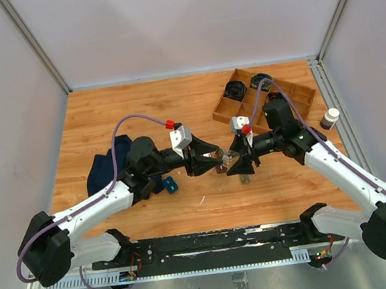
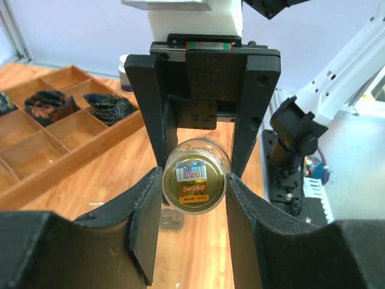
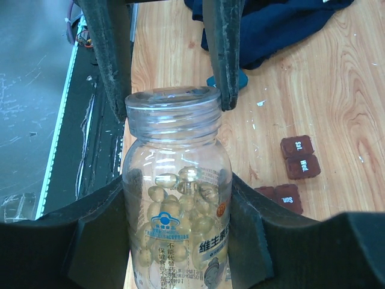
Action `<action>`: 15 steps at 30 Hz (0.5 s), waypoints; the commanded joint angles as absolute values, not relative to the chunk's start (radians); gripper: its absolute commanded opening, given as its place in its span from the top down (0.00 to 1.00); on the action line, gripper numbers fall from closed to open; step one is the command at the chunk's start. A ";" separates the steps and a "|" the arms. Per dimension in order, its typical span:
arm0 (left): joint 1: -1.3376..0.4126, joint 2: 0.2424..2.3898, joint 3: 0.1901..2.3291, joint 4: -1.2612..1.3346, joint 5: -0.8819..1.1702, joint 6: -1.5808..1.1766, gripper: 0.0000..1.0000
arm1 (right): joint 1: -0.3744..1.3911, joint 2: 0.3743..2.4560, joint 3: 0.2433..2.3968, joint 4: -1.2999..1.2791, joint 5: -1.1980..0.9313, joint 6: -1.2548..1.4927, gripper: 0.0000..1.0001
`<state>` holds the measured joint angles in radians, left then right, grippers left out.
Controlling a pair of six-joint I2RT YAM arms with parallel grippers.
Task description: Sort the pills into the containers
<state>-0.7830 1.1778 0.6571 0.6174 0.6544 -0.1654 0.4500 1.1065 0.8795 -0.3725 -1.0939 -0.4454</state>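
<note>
The right gripper [image 3: 178,232] clamps the pill bottle [image 3: 174,126] round its body at centre frame. The left gripper [image 2: 194,198] pinches its threaded neck, jaws half-spread. Brown containers [image 3: 299,158] lie on the table [image 3: 337,90], near its middle, clear of both. Yellow pills [image 3: 180,198] sit inside the bottle.

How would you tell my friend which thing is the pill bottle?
Find the wooden table and look at its middle, where the left arm and the right arm meet. Both sets of jaws are around one bottle. It is see-through with pale yellow pills inside, while the little boxes beside it are dark brown and square.
</note>
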 commanded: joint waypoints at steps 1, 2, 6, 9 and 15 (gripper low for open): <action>-0.785 1.221 0.704 0.444 0.801 0.054 0.78 | 0.439 1.077 0.891 -0.287 -1.162 -0.437 0.99; -0.780 1.226 0.712 0.437 0.799 0.075 0.77 | 0.439 1.077 0.890 -0.287 -1.161 -0.439 0.99; -0.756 1.239 0.735 0.441 0.821 0.110 0.73 | 0.439 1.077 0.893 -0.291 -1.162 -0.444 0.99; -0.747 1.237 0.757 0.443 0.820 0.096 0.60 | 0.439 1.074 0.894 -0.297 -1.160 -0.451 0.99; -0.747 1.197 0.732 0.508 0.724 -0.004 0.28 | 0.437 1.072 0.894 -0.297 -1.160 -0.453 0.99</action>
